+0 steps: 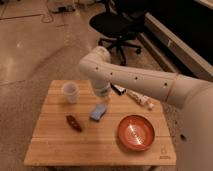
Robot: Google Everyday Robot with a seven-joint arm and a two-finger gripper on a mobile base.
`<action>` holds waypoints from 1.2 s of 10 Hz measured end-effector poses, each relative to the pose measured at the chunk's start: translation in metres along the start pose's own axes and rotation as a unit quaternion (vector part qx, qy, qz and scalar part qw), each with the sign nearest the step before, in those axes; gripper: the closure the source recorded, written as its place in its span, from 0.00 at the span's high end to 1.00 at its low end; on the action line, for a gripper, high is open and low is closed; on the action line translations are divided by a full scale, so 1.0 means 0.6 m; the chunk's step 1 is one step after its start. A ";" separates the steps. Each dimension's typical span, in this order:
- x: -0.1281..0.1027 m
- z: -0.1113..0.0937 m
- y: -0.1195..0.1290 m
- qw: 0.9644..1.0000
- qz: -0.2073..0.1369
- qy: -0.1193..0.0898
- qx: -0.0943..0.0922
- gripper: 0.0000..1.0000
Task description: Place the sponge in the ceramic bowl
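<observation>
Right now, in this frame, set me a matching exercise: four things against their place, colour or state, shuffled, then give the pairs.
1 sponge
2 ceramic bowl
3 white cup
4 gripper

A red-orange, front right of the table
B partly open, close over the sponge
C blue, mid-table
D back left of the table

Pairs: 1-C, 2-A, 3-D, 4-B

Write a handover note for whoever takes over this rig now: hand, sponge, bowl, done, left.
Hand: partly open, not gripping anything visible, low over the wooden table just behind the blue sponge.
Sponge: flat on the table near its middle.
Ceramic bowl: empty, by the near right corner, apart from the sponge.
Done: nothing yet.
Left: open, grasp sponge, carry it to bowl, release.
</observation>
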 end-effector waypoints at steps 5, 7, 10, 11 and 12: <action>0.008 -0.029 0.005 1.000 0.004 -0.008 0.001 0.38; -0.001 -0.002 -0.012 1.000 -0.004 -0.011 0.003 0.38; -0.009 0.018 0.005 1.000 -0.009 -0.014 -0.005 0.38; -0.008 0.006 0.008 1.000 -0.010 -0.015 -0.008 0.38; -0.004 -0.002 0.007 1.000 -0.008 -0.015 -0.008 0.38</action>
